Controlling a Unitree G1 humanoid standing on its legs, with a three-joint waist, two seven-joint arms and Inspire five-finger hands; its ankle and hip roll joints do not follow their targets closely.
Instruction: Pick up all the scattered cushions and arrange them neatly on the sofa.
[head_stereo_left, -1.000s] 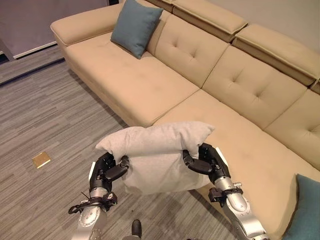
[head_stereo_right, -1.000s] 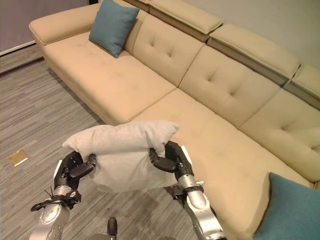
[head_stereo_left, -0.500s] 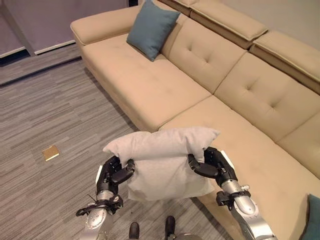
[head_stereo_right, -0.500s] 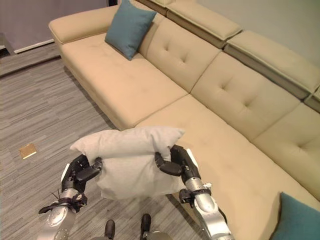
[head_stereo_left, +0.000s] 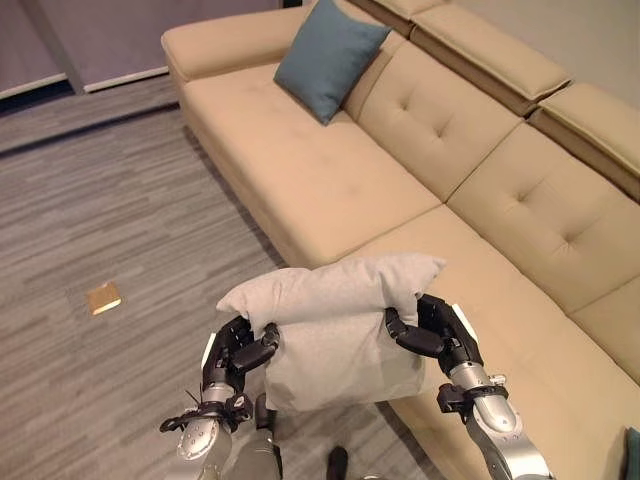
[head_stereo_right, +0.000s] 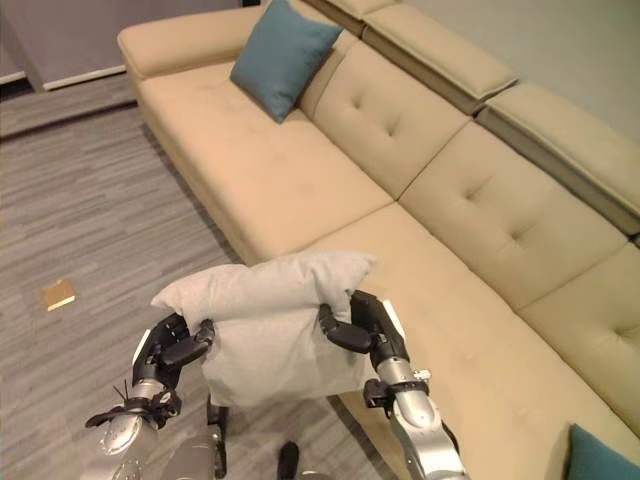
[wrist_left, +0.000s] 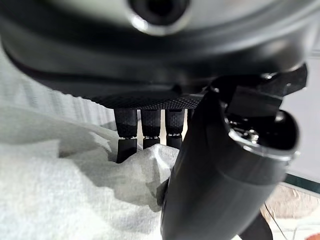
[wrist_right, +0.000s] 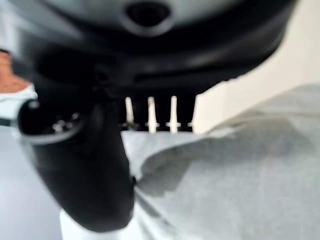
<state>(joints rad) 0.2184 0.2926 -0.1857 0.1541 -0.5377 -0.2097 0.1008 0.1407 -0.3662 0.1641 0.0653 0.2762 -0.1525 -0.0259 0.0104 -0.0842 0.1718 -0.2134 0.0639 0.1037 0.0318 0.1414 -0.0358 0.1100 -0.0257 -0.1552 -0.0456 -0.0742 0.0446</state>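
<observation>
- A light grey cushion (head_stereo_left: 335, 325) is held up in the air between the two hands, in front of the sofa's front edge and above the floor.
- The cushion's one side is pinched by the left hand (head_stereo_left: 238, 352): in the left wrist view its thumb (wrist_left: 220, 170) is pressed into the cloth on one face, and the fingers (wrist_left: 148, 129) are curled onto the other face.
- The opposite side is gripped by the right hand (head_stereo_left: 432, 330) in the same way, thumb (wrist_right: 90, 165) on one face and fingers (wrist_right: 150, 116) curled behind, with cloth bunched between them.
- The upper part of the cushion is folded over above both thumbs, and its lower part hangs below them.
- Just past the right hand's fingers lies the seat of a beige sofa (head_stereo_left: 330, 180) with tufted back cushions.
- Well beyond both hands, a teal cushion (head_stereo_left: 330, 55) is propped upright against the sofa's backrest near the far armrest.
- A corner of another teal cushion (head_stereo_right: 600, 458) is seen on the seat out beyond the right hand.
- On the grey striped floor (head_stereo_left: 110, 200), out beyond the left hand, a small tan square plate (head_stereo_left: 103, 297) is set.
</observation>
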